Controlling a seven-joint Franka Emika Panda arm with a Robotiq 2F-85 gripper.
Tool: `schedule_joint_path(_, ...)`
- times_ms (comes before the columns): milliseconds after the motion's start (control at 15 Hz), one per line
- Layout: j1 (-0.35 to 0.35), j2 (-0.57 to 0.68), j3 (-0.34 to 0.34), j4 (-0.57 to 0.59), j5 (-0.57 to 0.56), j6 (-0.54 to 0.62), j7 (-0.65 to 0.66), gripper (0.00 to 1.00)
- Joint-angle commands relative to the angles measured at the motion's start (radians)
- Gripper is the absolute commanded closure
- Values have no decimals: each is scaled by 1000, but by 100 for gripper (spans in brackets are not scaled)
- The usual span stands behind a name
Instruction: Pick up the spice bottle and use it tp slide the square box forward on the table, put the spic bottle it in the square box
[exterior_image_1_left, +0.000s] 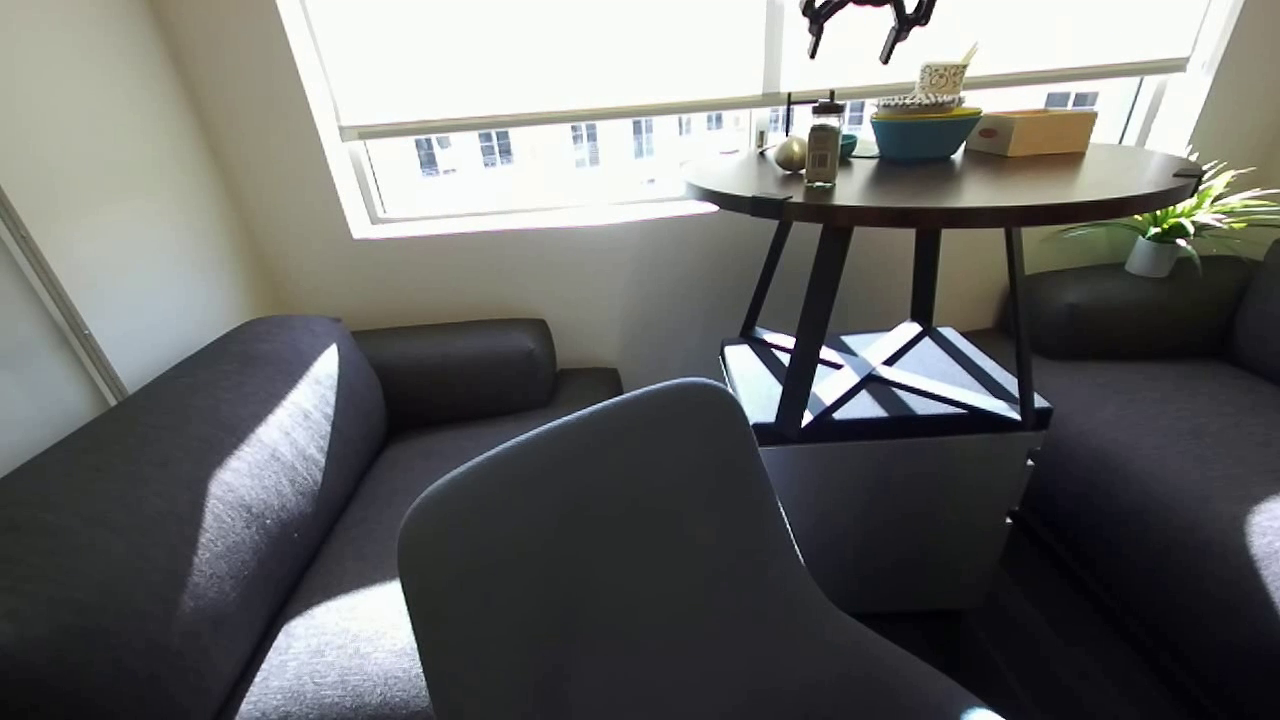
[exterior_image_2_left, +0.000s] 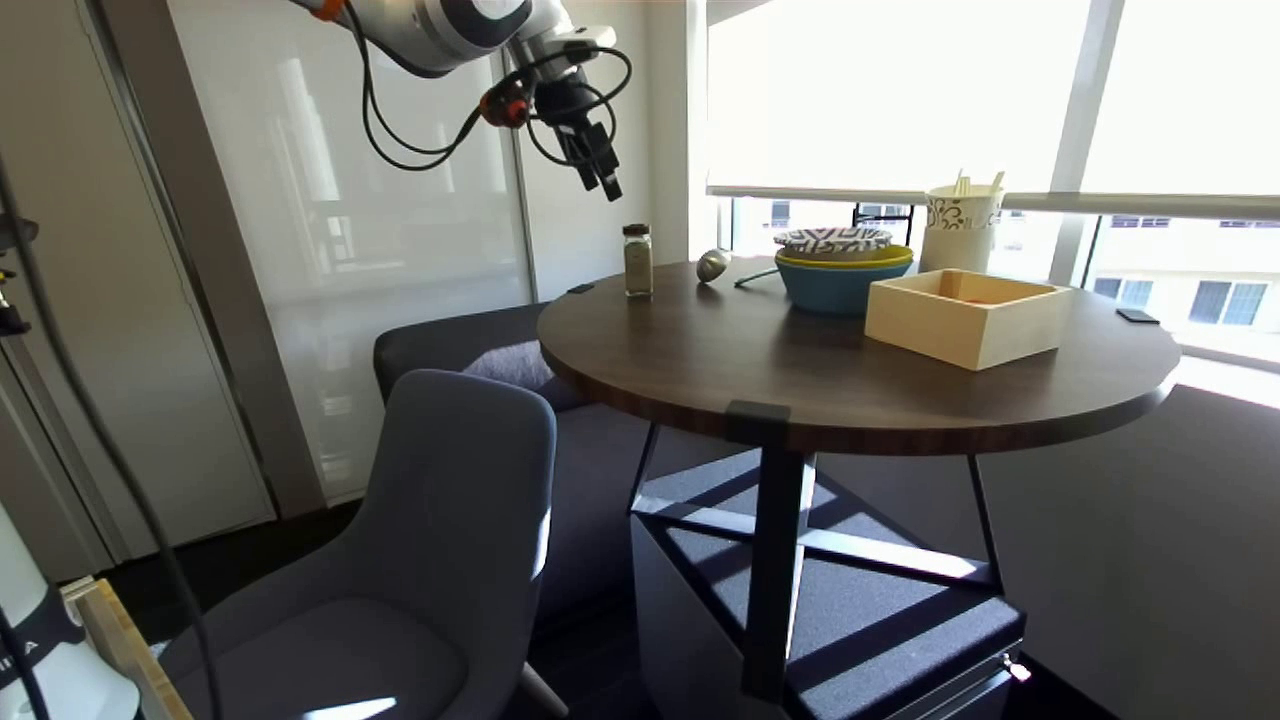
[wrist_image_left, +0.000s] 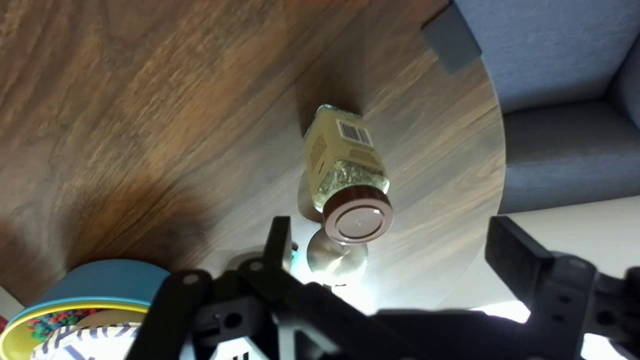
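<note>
The spice bottle (exterior_image_1_left: 822, 158) is a clear glass jar with a brown lid and tan label. It stands upright on the dark brown round table (exterior_image_1_left: 1000, 185), near its edge, also in an exterior view (exterior_image_2_left: 638, 265) and the wrist view (wrist_image_left: 345, 155). The low tan square box (exterior_image_2_left: 930, 322) sits across the table beside the blue bowl, also in an exterior view (exterior_image_1_left: 1040, 134). My gripper (wrist_image_left: 390, 225) is open and empty above the bottle, its fingers wide apart. It also shows in both exterior views (exterior_image_1_left: 850, 50) (exterior_image_2_left: 602, 188), not touching the bottle.
A blue bowl (exterior_image_2_left: 830, 287) with a yellow bowl and patterned bowls stacked in it stands beside the box. A patterned cup (exterior_image_2_left: 962, 228) with utensils stands behind. A round metallic object (exterior_image_2_left: 712, 265) lies close to the bottle. A grey chair (exterior_image_2_left: 460, 480) stands at the table.
</note>
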Motion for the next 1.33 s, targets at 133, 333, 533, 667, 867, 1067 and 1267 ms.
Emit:
schedule_joint_path(133,27,183,-37,245,-80,-164,161,0)
schedule_joint_path(333,-1,235,-12,316,46,-240,91,0)
schedule_joint_path(533,-11,279,-8,380,130,-272,64,0)
schedule_joint_path(667,-4,308,-27,419,117,-296,94,0)
schedule_joint_path(867,-4,343,-38,466,108,-328,101,0)
schedule_joint_path(1067,-8,381,-43,507,112,-361,102,0)
schedule_joint_path(1267,-9,412,-49,540,111,-371,113,0)
